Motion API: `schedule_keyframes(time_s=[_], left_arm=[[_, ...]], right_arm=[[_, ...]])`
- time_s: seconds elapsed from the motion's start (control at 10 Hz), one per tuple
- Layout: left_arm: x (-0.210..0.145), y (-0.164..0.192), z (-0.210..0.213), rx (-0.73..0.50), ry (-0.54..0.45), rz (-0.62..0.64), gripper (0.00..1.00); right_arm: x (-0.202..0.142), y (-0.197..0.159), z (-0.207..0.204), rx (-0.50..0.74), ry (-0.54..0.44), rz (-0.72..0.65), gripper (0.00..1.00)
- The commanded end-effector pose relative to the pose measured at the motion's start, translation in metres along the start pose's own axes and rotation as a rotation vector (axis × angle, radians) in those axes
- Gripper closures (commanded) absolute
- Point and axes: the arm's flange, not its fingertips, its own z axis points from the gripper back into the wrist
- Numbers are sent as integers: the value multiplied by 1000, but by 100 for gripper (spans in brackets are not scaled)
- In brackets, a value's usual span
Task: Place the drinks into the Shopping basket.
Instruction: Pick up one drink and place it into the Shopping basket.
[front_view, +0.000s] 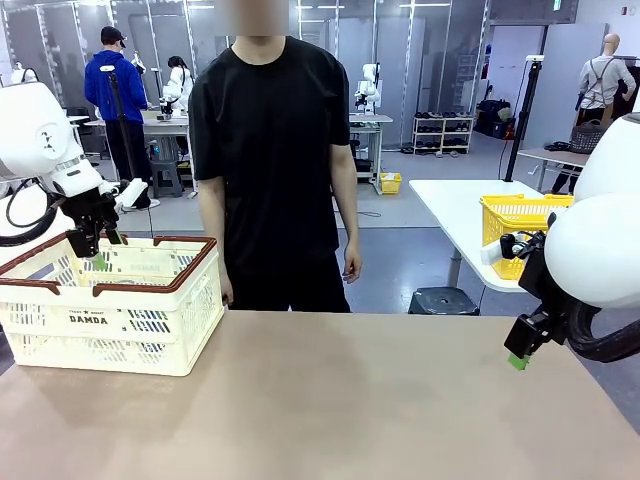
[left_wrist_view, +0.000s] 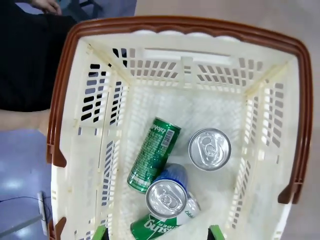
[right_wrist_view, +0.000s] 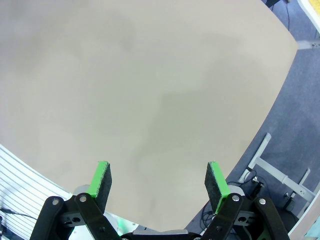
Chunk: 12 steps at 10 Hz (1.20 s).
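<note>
Bench (front_view: 330, 400) carries the Shopping basket (front_view: 150, 345) at its left edge, before the person (front_view: 270, 150). Basket holds four drinks: two upright cans (left_wrist_view: 166, 198) and (left_wrist_view: 209, 149), two green cans lying flat (left_wrist_view: 152, 155) and (left_wrist_view: 157, 227). Left tool (front_view: 92, 248) hangs released directly above them, inside the rim. Right tool (right_wrist_view: 159, 186), released and empty, hovers over the bare right edge. No drinks appear outside the basket.

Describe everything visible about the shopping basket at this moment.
The shopping basket is cream-white plastic lattice with a brown rim and brown handles, "DAMDA" printed on its side. It stands upright on the table's left part, in front of the person. The left wrist view shows four drink cans inside on its floor: two green cans lying down, two upright cans showing silver tops, one of them blue. The open left pincer hovers over it, touching nothing.
</note>
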Motion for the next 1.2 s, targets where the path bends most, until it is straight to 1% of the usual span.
schedule_keyframes(time_s=[0.0, 0.1, 1.1], left_arm=[[1, -15, -1, 30, -15, 25, 0], [0, 0, 0, 0, 0, 0, 0], [0, 0, 0, 0, 0, 0, 0]], right_arm=[[0, 0, 0, 2, 2, 1, 6], [0, 0, 0, 2, 2, 1, 6], [0, 0, 0, 2, 2, 1, 6]])
